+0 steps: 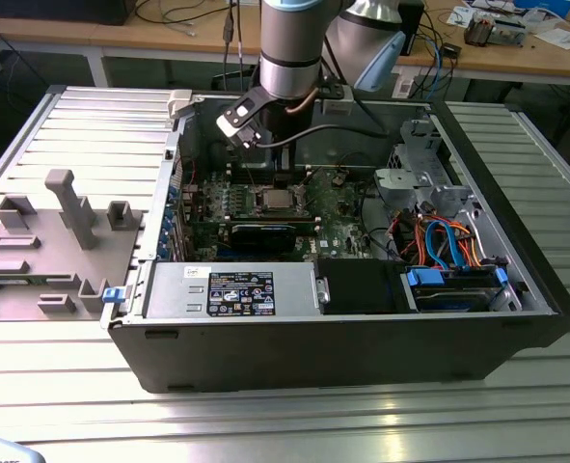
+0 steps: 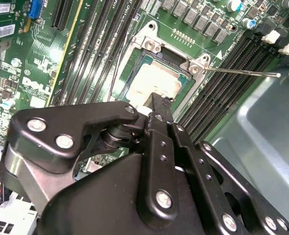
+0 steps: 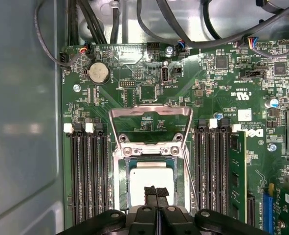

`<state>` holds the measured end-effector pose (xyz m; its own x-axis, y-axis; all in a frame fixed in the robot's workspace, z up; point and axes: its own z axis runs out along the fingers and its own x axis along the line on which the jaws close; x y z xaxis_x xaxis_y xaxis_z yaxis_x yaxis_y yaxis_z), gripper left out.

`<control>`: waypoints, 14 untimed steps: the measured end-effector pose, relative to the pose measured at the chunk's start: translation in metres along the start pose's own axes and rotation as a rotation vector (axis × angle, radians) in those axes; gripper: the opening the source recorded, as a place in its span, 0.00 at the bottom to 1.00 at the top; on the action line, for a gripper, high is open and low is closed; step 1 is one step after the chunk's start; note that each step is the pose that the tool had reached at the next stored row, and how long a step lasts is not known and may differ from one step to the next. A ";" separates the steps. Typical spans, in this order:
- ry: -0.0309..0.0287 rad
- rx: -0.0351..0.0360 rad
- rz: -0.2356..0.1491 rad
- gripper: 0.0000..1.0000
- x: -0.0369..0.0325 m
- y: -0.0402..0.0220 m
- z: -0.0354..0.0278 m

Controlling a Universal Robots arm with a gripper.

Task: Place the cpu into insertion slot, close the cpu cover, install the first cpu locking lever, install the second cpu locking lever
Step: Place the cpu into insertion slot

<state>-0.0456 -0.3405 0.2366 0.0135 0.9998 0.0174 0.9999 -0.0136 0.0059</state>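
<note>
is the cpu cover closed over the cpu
No, in the first wrist view the cpu cover stands swung open beyond the socket, and the cpu lies bare.

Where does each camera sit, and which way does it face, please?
Exterior view: off the arm, above, looking down into the open computer case; the arm reaches in.
First wrist view: on the wrist, looking straight down at the cpu in the insertion slot; shut jaws show.
Second wrist view: on the wrist, slanting across the motherboard past the jaws' linkage.
Both wrist views share the cpu and jaws.
</note>
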 end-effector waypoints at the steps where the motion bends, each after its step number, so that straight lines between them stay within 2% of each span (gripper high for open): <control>1: 0.0001 0.0000 0.000 0.11 0.0000 0.0000 -0.0009; 12: 0.0002 0.0000 0.000 0.11 0.0002 0.0001 -0.0121; 14: 0.0002 0.0000 0.000 0.11 0.0003 0.0001 -0.0174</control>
<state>-0.0456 -0.3405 0.2540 0.0135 0.9998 0.0176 0.9999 -0.0136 0.0059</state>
